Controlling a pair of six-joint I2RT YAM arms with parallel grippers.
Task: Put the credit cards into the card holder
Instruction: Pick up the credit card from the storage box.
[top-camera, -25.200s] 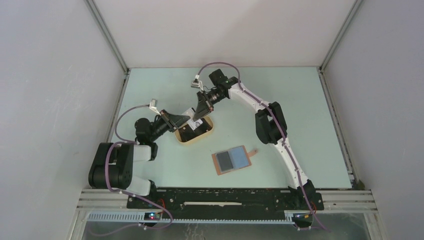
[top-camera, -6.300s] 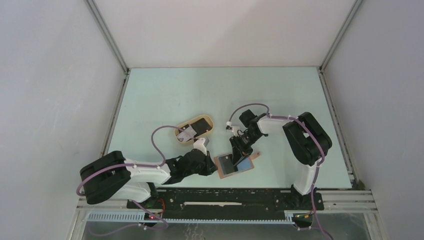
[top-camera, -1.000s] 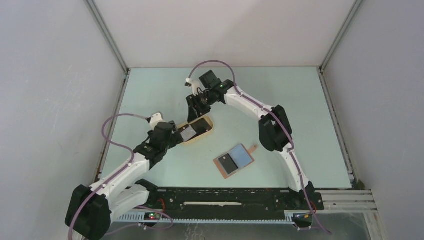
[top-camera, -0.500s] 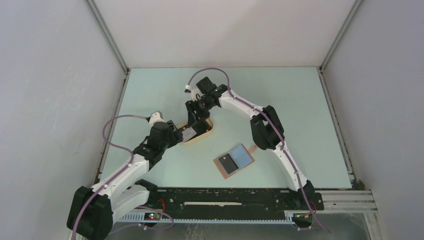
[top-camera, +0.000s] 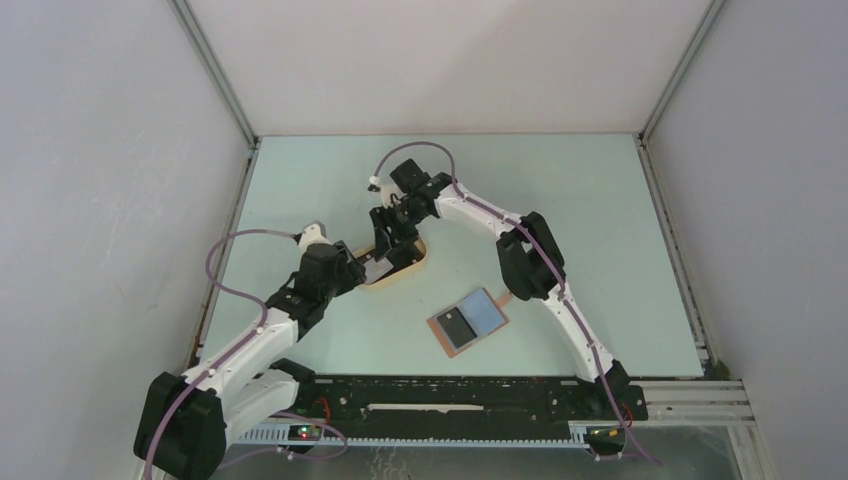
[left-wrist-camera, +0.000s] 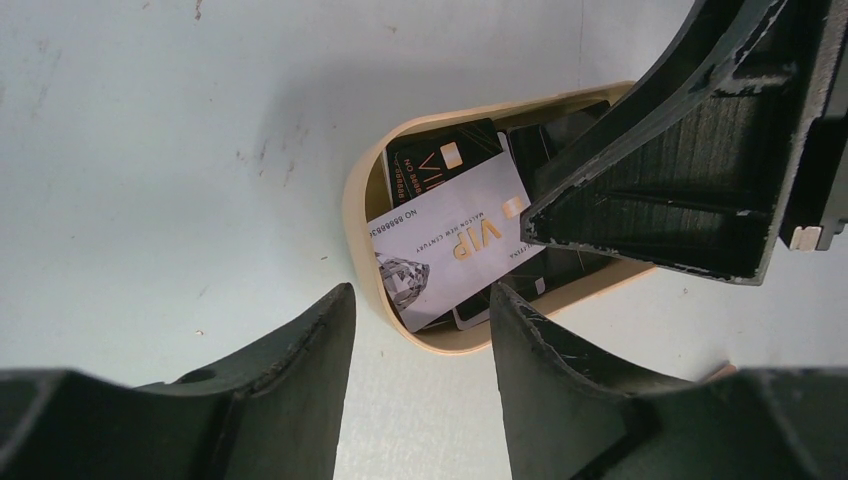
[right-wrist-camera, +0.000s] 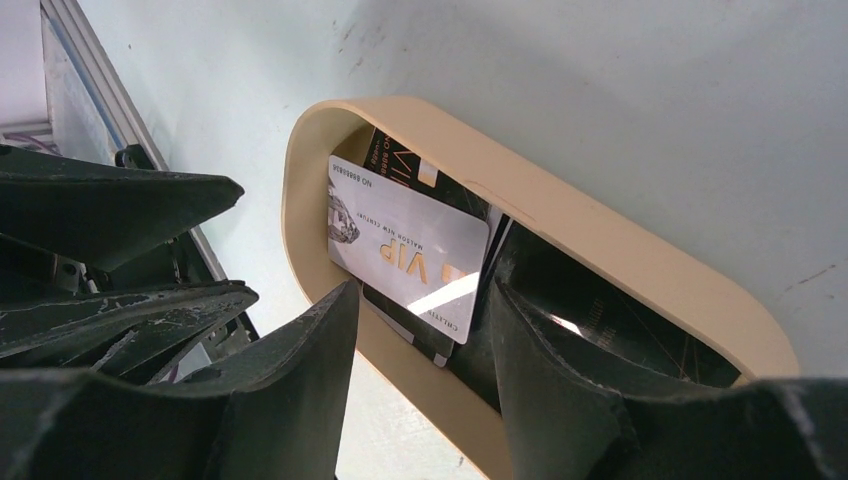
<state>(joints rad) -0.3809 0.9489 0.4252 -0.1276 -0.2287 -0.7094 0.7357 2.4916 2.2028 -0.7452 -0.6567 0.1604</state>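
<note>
Cards (left-wrist-camera: 450, 245) lie heaped in the tray (left-wrist-camera: 352, 215), which sits a little left of the table's middle. A pale one is on top, slanted across a black one (left-wrist-camera: 440, 160). The loose pile against the tray's wall probably explains why both arms meet here: flat cards are hard to pinch, so one arm likely levers or steadies while the other takes an edge.

The holder (top-camera: 467, 320) lies open and face up toward the near edge, well apart from the tray. Its blue pockets are turned up, ready to receive a card, and one dark card already shows in it.

The left gripper (left-wrist-camera: 420, 300) hangs over the tray's rounded end with its jaws apart and nothing between them. The pale card's corner shows in the gap, below the tips. The right gripper (right-wrist-camera: 422, 295) comes from the far side, its jaws also apart and empty. They straddle the pale card's long edge, and one finger reaches into the tray beside the pile. I cannot tell whether either tip touches a card.
</note>
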